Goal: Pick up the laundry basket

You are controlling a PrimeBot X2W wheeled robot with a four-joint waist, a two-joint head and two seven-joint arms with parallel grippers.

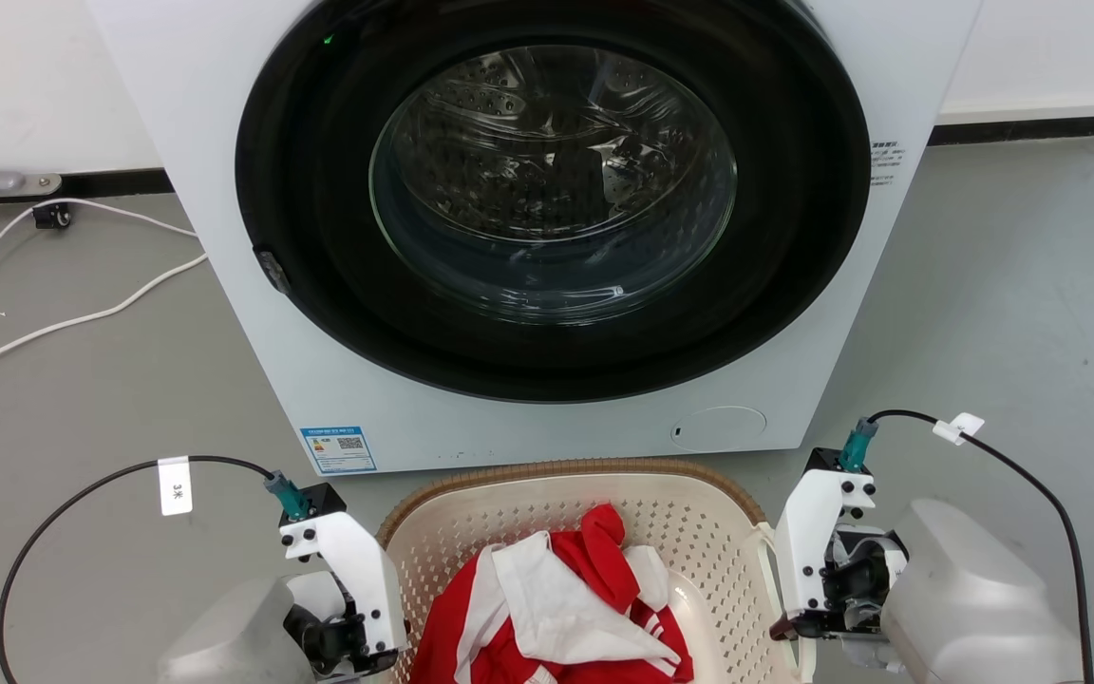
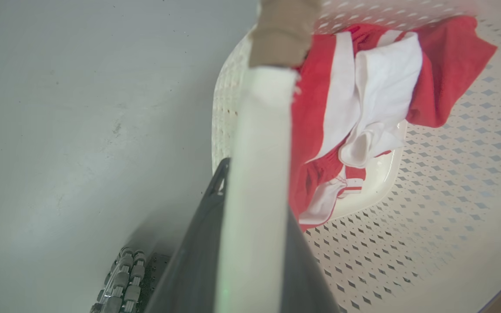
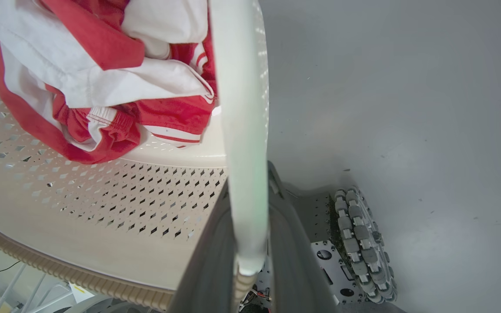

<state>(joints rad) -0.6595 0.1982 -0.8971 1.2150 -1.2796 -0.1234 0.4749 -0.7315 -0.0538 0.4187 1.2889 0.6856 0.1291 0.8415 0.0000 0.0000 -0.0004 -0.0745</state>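
**Both tools clamped on the basket handles before the washing machine**

The laundry basket (image 1: 471, 532) sits just in front of the washing machine (image 1: 509, 432), below its round glass door (image 1: 552, 180). The far edge of the basket's brown rim lies close under the machine's bottom panel. Whether the basket rests on the grey floor (image 1: 1003, 304) or hangs clear of it cannot be told. A red and white garment (image 1: 556, 598) lies crumpled inside it.

The left tool (image 2: 257, 191) is in front of the machine's lower left corner. Its two dark fingers (image 2: 194, 261) are drawn in tight against either side of the basket's white left handle (image 2: 261, 130), with no gap showing. The right tool (image 3: 250, 182), in front of the machine's lower right corner, grips the same way. Its fingers (image 3: 289, 243) are pressed onto the white right handle (image 3: 237, 87).

A blue label (image 1: 339, 449) is stuck on the machine's front near its lower left corner. A white cable (image 1: 63, 323) trails over the floor to the machine's left. In the right wrist view, a roller wheel (image 3: 361, 243) of the robot's base stands on the floor.
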